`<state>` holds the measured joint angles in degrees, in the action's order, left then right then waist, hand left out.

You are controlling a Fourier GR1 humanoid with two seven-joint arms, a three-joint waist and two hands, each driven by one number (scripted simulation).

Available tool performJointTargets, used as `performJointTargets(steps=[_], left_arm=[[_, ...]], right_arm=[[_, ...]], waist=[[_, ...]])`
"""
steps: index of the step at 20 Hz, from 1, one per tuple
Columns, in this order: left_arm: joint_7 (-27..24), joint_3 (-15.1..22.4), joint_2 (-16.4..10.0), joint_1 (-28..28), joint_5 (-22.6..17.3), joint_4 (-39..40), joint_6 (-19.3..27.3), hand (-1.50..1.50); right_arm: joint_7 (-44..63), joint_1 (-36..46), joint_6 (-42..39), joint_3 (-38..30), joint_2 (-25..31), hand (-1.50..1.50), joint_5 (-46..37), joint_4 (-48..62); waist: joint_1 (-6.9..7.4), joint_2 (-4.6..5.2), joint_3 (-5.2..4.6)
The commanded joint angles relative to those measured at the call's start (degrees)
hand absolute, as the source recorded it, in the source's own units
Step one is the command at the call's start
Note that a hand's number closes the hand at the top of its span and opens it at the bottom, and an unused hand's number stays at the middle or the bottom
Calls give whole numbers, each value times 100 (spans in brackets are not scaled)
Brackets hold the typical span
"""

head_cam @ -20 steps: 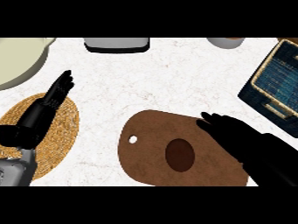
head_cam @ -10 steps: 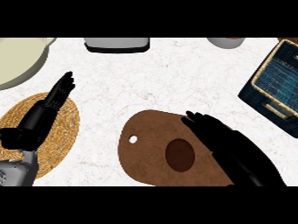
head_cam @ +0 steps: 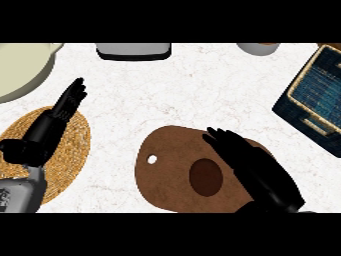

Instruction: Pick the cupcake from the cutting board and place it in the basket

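A brown cutting board (head_cam: pixel 165 175) lies at the lower middle of the counter. On it stands the cupcake (head_cam: pixel 205 176), a dark brown oval as seen from above. My right hand (head_cam: pixel 256 167) is over the board's right part, just right of the cupcake, with its fingers straight and pointing up-left; I cannot tell whether it touches the cupcake. The dark blue basket (head_cam: pixel 326 102) with its tan rim stands at the right edge, nothing visible inside. My left hand (head_cam: pixel 55 120) rests open at the left, fingers pointing up, above a woven mat.
A round woven mat (head_cam: pixel 69 150) lies at the lower left under my left forearm. A cream bowl (head_cam: pixel 10 70) sits at the upper left. A grey-and-black appliance (head_cam: pixel 134 50) and a grey cup (head_cam: pixel 259 48) stand along the back edge.
My right hand has moved left across the cutting board and now lies close beside the cupcake. The left hand, cupcake and basket have not moved.
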<state>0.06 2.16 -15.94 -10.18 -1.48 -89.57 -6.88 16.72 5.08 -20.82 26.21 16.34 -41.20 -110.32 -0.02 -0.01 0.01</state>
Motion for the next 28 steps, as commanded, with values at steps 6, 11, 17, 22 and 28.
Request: performJointTargets(steps=[6, 11, 17, 22, 28], left_arm=[[106, -166, 205, 247, 122, -360, -221, 0], [328, -459, 134, -310, 70, 4, -335, 0], [-317, -499, 203, 24, 259, 325, -556, 0], [489, -260, 471, 229, 350, -702, -348, 0], [65, -384, 517, 181, 489, -219, -486, 0]], right_arm=[[92, 269, -356, 50, -677, -150, -270, 155], [58, -44, -431, -15, -497, -150, -500, -20], [-25, -104, -161, 276, -755, -150, -1095, 322], [-497, -328, 171, 318, -676, -150, -1325, 853], [-227, -21, 14, 236, -1103, -150, -1578, 1253]], waist=[[11, -1, -2], [-12, 1, -1], [-4, 2, -2], [14, -5, 0], [4, -1, -1]])
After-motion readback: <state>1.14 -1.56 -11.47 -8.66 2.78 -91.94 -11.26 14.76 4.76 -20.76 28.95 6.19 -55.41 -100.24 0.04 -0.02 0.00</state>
